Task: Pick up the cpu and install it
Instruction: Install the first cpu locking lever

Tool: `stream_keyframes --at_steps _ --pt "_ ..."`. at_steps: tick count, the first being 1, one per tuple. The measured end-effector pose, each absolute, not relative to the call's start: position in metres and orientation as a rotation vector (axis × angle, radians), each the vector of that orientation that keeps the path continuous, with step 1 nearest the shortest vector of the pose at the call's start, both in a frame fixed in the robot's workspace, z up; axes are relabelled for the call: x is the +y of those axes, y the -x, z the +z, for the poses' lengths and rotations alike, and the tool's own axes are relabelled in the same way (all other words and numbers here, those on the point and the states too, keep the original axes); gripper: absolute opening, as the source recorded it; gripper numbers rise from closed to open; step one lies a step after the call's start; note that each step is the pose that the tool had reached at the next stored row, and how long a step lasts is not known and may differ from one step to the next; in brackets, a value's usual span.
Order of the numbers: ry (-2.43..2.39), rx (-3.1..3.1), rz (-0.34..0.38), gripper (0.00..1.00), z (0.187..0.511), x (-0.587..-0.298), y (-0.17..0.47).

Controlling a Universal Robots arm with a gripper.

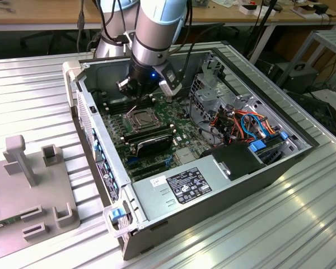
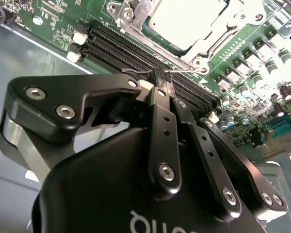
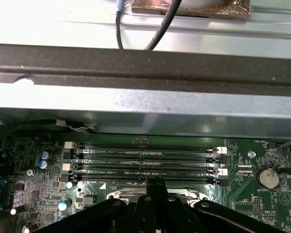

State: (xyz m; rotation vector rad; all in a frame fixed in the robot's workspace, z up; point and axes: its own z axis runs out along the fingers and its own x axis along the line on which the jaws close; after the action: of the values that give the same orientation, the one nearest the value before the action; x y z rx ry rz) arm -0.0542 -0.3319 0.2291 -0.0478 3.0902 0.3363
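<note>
CPU (image 2: 184,22): pale grey square lying flat inside the metal-framed socket (image 2: 136,19) on the green motherboard (image 2: 53,19), just beyond the gripper's tips in the second wrist view. Gripper (image 2: 160,77) fingers (image 2: 157,111) pressed together, the socket's thin metal lever at their tips; tips sit over the black memory slots (image 3: 145,162), which run crosswise directly under them, next to the socket. In the exterior view the gripper (image 1: 135,100) hangs inside the open computer case (image 1: 213,190), just above the socket (image 1: 140,117).

Green board (image 1: 157,120), black mem slots (image 3: 145,162), black fingers (image 2: 160,92), pale grey cpu (image 2: 186,19), orange/blue cables (image 1: 252,123)
</note>
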Motion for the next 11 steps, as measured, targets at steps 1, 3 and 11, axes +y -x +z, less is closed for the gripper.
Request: stream_keyframes --at_steps 1,3,11 --pt "0.048 3.09 0.336 0.11 0.2294 -0.3316 0.0544" --pt "0.048 3.089 0.336 0.11 0.2294 -0.3308 0.0547" --pt "0.048 3.089 0.336 0.11 0.2292 -0.3291 0.0552"
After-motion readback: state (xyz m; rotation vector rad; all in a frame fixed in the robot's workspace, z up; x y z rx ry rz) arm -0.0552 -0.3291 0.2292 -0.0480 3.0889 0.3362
